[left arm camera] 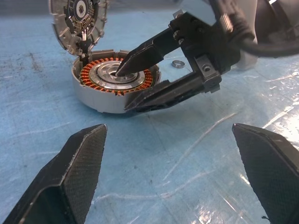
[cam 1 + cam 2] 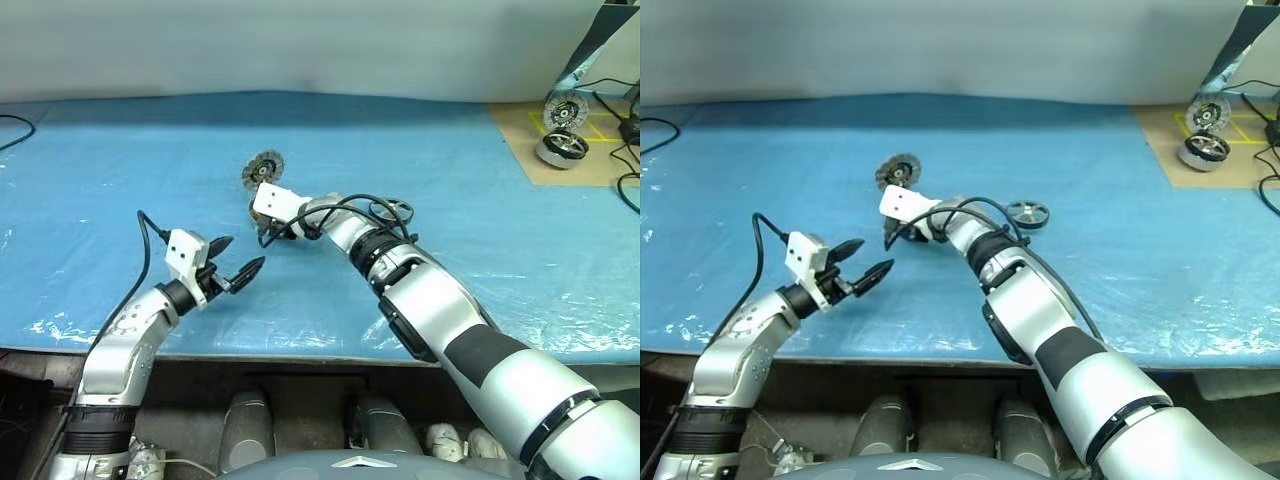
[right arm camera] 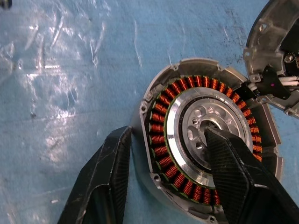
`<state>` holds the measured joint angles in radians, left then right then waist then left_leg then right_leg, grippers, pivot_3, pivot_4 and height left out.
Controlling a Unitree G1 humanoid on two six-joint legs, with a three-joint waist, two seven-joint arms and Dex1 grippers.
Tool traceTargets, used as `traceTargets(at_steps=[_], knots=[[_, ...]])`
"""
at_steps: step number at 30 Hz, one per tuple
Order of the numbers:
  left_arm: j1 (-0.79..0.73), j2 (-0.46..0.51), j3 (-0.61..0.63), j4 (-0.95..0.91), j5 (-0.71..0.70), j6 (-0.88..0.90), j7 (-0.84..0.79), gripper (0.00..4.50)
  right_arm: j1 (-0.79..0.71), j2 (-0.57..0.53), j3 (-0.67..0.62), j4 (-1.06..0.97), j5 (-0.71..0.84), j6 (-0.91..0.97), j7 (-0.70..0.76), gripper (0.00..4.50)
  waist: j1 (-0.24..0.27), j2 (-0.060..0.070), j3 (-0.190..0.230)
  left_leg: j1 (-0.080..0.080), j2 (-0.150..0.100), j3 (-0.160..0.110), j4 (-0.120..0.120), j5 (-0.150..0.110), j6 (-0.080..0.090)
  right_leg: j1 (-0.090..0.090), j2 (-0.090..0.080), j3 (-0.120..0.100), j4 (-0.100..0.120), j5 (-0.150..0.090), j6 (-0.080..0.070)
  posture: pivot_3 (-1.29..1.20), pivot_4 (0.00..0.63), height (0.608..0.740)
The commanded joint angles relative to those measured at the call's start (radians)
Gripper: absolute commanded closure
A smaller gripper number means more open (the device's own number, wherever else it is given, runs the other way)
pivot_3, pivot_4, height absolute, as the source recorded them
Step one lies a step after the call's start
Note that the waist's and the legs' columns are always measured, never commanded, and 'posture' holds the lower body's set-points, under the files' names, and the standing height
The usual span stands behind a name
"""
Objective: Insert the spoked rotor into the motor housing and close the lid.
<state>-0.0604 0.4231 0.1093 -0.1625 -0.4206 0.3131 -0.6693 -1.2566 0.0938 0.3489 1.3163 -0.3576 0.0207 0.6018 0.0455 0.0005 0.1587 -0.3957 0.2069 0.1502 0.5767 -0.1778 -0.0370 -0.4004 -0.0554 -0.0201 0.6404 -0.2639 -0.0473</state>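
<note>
one finger of the right hand [image 1: 135,84] inside the motor housing [image 3: 205,140], the other outside its wall, half-closed around the rim, gripping nothing visibly. lid [image 1: 77,18] upright. spoked rotor [image 2: 1027,213] on the table [image 2: 150,160], well apart. left hand [image 2: 240,268] wide, empty. better to steady the housing gently, clear of the copper windings.

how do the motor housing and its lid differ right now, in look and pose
The motor housing lies flat on the blue table cover, its open face up, showing a ring of copper-orange windings. The lid stands upright at the housing's rim, showing grey metal ribs and a dark centre, with no copper. The housing has a right gripper finger inside; the lid has none. Both are round and silver.
</note>
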Motion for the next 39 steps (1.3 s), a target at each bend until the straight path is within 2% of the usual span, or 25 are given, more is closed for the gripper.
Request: traceTargets(at_steps=[1, 7, 12, 18, 21, 27, 39], knots=[[-0.010, 0.000, -0.003, -0.027, -0.007, -0.003, -0.003, 0.00, 0.024, -0.013, 0.016, 0.020, -0.026, 0.050, 0.022, 1.94, 0.000, 0.001, 0.000, 0.000, 0.000, 0.000, 0.000, 0.000, 0.000, 0.000, 0.000, 0.000, 0.000, 0.000, 0.000, 0.00, 0.150, 0.740], [-0.024, -0.001, -0.015, -0.029, -0.013, 0.012, -0.009, 0.00, 0.026, -0.082, 0.028, -0.063, -0.013, 0.080, 0.175, 1.94, 0.004, 0.001, 0.000, 0.000, 0.000, 0.000, 0.000, 0.000, 0.000, 0.000, 0.000, 0.000, 0.000, 0.000, 0.000, 0.00, 0.150, 0.740], [-0.029, -0.010, -0.036, -0.029, -0.009, 0.020, -0.009, 0.00, 0.122, -0.185, 0.038, -0.298, 0.008, 0.212, 0.353, 1.94, 0.015, 0.001, 0.000, 0.000, -0.001, 0.000, 0.000, 0.000, 0.000, 0.001, 0.000, 0.000, -0.001, 0.000, 0.000, 0.00, 0.150, 0.740], [-0.066, -0.008, -0.049, -0.009, -0.012, 0.036, -0.027, 0.00, 0.436, -0.372, 0.108, -1.005, 0.038, 0.575, 0.598, 1.94, 0.035, 0.000, 0.000, 0.002, -0.001, 0.000, -0.001, 0.000, 0.000, 0.004, 0.000, 0.000, -0.002, 0.002, 0.005, 0.00, 0.150, 0.740], [-0.080, -0.004, -0.054, 0.007, -0.012, 0.041, -0.043, 0.00, 0.516, -0.421, 0.131, -1.224, 0.061, 0.749, 0.630, 1.94, 0.030, 0.000, 0.000, 0.010, -0.001, 0.000, -0.004, 0.000, 0.000, 0.010, 0.000, 0.002, -0.004, 0.002, 0.005, 0.00, 0.150, 0.740], [-0.104, 0.002, -0.066, 0.033, -0.009, 0.043, -0.073, 0.00, 0.536, -0.462, 0.154, -1.360, 0.141, 0.885, 0.649, 1.94, 0.023, -0.001, 0.000, 0.021, -0.002, 0.000, -0.013, 0.000, 0.000, 0.012, 0.001, 0.010, -0.007, -0.001, 0.002, 0.00, 0.150, 0.740], [-0.097, 0.025, -0.055, 0.017, -0.017, 0.068, -0.101, 0.00, 0.496, -0.384, 0.118, -1.327, 0.274, 1.012, 0.525, 1.94, 0.000, -0.001, 0.000, 0.021, -0.001, 0.001, -0.018, 0.000, -0.001, 0.012, 0.004, 0.012, -0.016, 0.001, 0.005, 0.00, 0.150, 0.740]])
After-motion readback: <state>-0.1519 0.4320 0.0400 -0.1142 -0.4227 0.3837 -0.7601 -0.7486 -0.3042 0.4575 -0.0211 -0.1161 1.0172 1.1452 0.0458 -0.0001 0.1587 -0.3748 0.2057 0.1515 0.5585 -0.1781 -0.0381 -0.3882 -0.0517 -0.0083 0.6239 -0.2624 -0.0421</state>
